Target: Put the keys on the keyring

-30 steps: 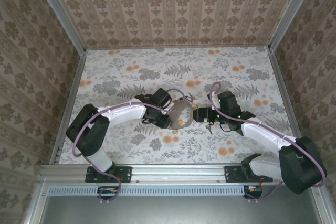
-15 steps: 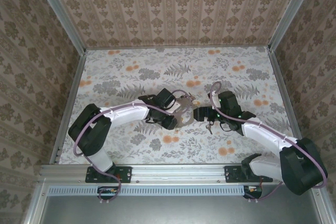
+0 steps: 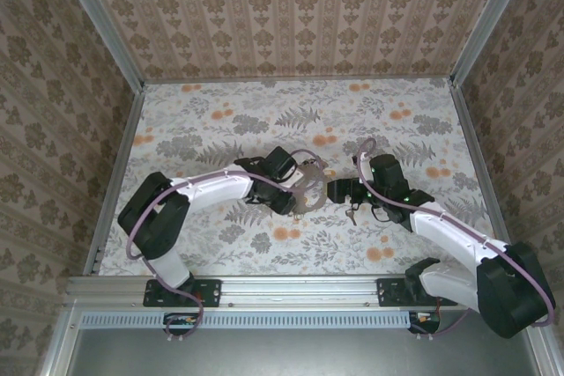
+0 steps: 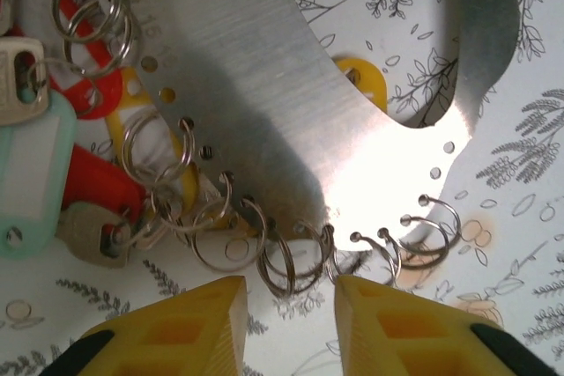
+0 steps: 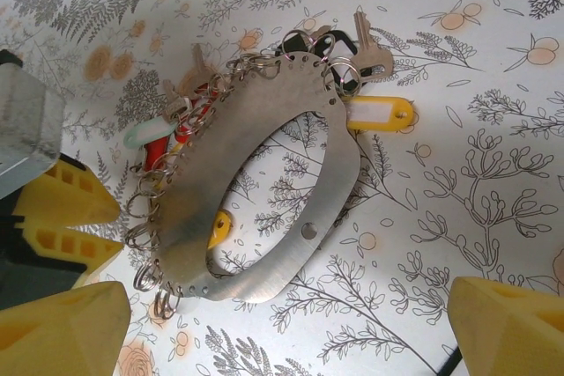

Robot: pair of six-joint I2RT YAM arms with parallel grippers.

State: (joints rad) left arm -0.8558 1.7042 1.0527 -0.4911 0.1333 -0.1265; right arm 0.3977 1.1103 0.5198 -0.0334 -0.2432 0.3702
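The keyring (image 5: 264,173) is a broad brushed-metal oval lying flat on the floral table, small split rings (image 4: 286,261) threaded along its edge. Keys hang from those rings: red heads (image 4: 88,94), a yellow head (image 4: 366,77) inside the loop, and plain grey metal keys (image 5: 366,46) at its far end. My left gripper (image 4: 289,292) is open by a narrow gap, its yellow fingertips just short of the split rings and holding nothing. My right gripper (image 5: 286,323) stands wide open, the ring's near curve a little ahead of it. From above, the keyring (image 3: 310,184) lies between both grippers.
A mint tag (image 4: 35,173) and a yellow tag (image 5: 379,116) also hang from the ring. Patterned walls enclose the table (image 3: 220,121) on three sides. The left gripper's yellow fingers (image 5: 62,217) lie close against the ring's left edge in the right wrist view.
The keyring has shifted slightly to the right, and the left gripper has followed it. The right gripper has barely moved.
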